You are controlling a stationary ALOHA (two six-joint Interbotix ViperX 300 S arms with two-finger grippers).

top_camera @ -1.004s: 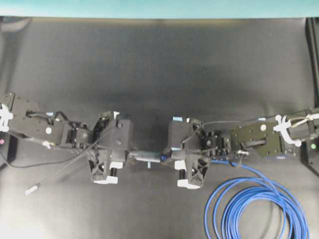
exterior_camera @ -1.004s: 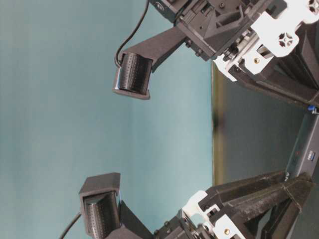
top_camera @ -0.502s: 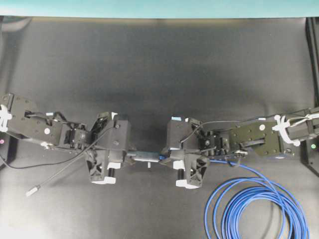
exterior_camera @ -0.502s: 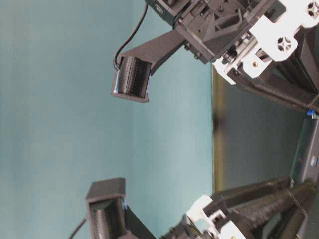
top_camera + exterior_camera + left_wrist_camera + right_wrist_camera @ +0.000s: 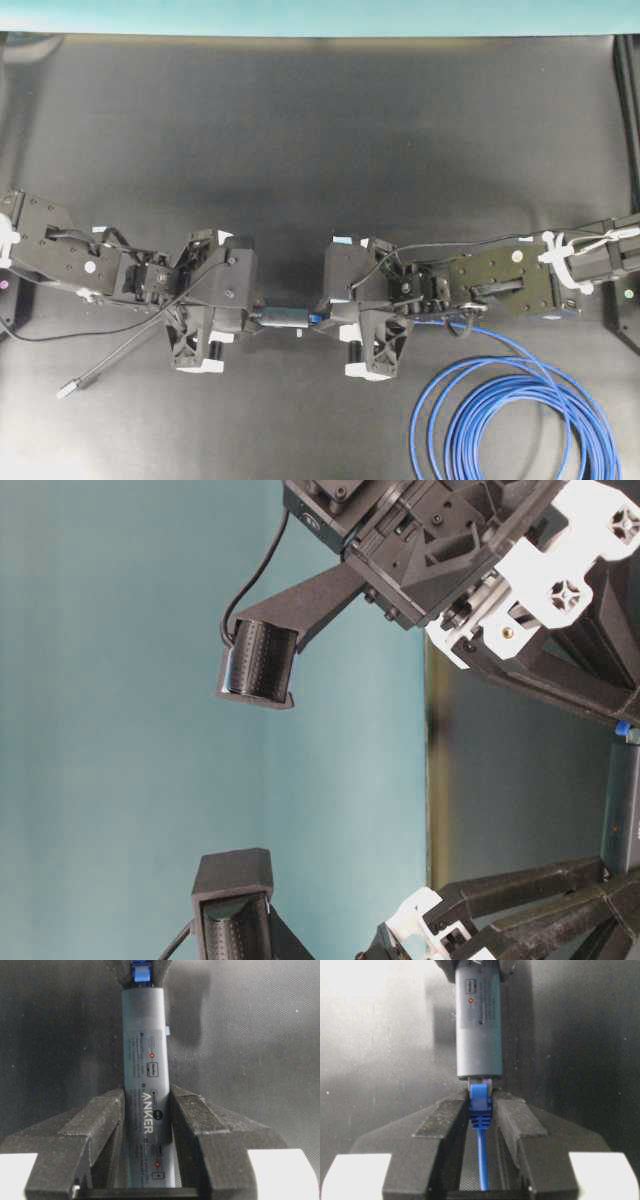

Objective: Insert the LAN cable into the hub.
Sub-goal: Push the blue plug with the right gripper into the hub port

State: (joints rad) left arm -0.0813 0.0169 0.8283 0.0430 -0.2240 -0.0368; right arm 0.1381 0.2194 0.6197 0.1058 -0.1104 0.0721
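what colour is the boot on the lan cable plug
Bright blue, like the rest of the LAN cable; the boot shows best in the right wrist view.

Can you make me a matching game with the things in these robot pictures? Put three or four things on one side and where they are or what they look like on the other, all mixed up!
Things:
1. slim grey metal hub
2. bright-blue LAN cable
3. left gripper
4. right gripper

States:
A. wound in loops on the black table
B. shut on the cable's blue boot
C. held out level between the two grippers
D. shut on the bar with the printed label

Pairs: 1-C, 2-A, 3-D, 4-B
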